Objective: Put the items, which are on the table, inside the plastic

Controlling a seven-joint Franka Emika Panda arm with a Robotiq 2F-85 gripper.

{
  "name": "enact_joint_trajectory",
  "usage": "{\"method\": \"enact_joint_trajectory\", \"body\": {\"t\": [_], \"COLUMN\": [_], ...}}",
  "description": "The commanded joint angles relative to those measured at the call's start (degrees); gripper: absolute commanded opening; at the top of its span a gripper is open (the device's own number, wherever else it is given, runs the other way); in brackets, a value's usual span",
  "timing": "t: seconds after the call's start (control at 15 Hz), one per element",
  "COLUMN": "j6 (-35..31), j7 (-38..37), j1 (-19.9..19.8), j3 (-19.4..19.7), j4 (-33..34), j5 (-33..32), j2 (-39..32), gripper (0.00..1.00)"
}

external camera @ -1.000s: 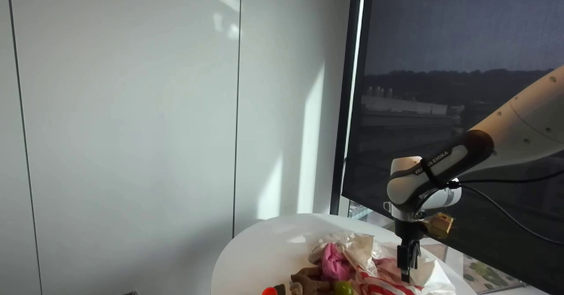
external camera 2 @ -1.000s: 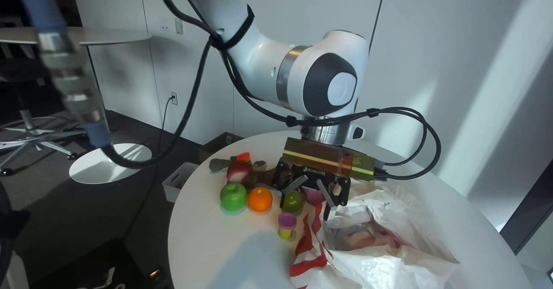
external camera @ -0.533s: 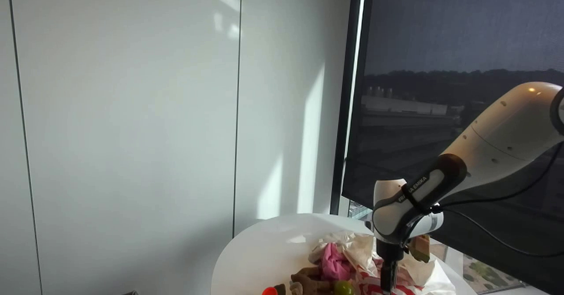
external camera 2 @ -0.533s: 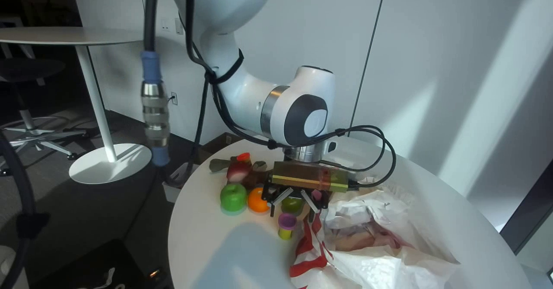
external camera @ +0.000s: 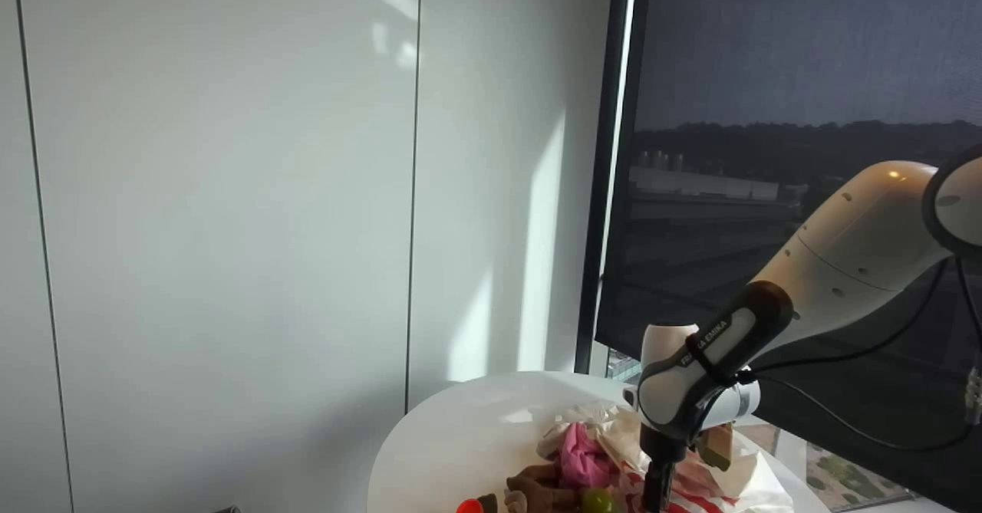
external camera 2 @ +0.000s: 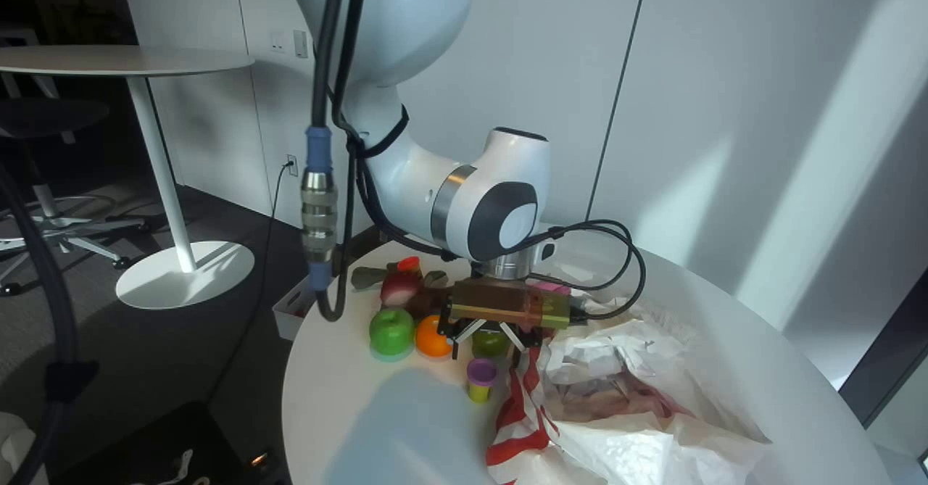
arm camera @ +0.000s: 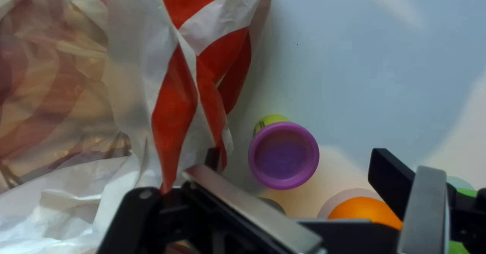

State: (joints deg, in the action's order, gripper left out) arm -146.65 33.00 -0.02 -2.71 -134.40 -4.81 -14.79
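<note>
On the round white table (external camera 2: pixel 333 412), going from the left in an exterior view, a grey-green piece (external camera 2: pixel 368 276) lies well left of and beyond the fingers (arm camera: pixel 391 183) of the gripper (external camera 2: pixel 486 356), with a bright red-orange round piece (external camera 2: pixel 408 264) and a red toy fruit (external camera 2: pixel 399 293), pale underneath, next to it. Nearer the fingers come a green apple (external camera 2: pixel 392 333), then a brown plush piece (external camera: pixel 537 476) farther back and an orange (external camera 2: pixel 431 336), the orange just left of the fingers and partly hidden by the gripper. The two fingers stand wide apart. Above them, lettering on the arm (external camera: pixel 836 260) reads FRANKA EMIKA, a black strap (external camera: pixel 710 365) crossing and partly hiding the first word. Past the gap between the fingers sits an olive-green fruit (external camera 2: pixel 489 343); on the near side stands a yellow tub (external camera 2: pixel 478 392) with a purple lid (arm camera: pixel 284 155), which shows between the fingers in the wrist view, apart from both, the dark marking (arm camera: pixel 262 124) on its side too small to read. Beyond the fingers and a little to the right is a crumpled pink piece (external camera: pixel 584 455). Farthest right, beside the finger nearest it, lies the white plastic bag (external camera 2: pixel 638 449) with red stripes, its mouth gaping; whether finger and bag touch cannot be told.
</note>
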Motion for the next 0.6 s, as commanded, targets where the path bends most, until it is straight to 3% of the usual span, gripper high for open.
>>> {"method": "enact_joint_trajectory", "body": {"t": [0.0, 0.53], "j6": [-1.65, -1.13], "j7": [-1.59, -0.59], "j1": [-0.44, -1.70], "j3": [-1.14, -2.12], "j4": [0.84, 2.14], "j5": [-0.73, 0.60], "j2": [-0.66, -5.11], "gripper": [1.00, 1.00]}}
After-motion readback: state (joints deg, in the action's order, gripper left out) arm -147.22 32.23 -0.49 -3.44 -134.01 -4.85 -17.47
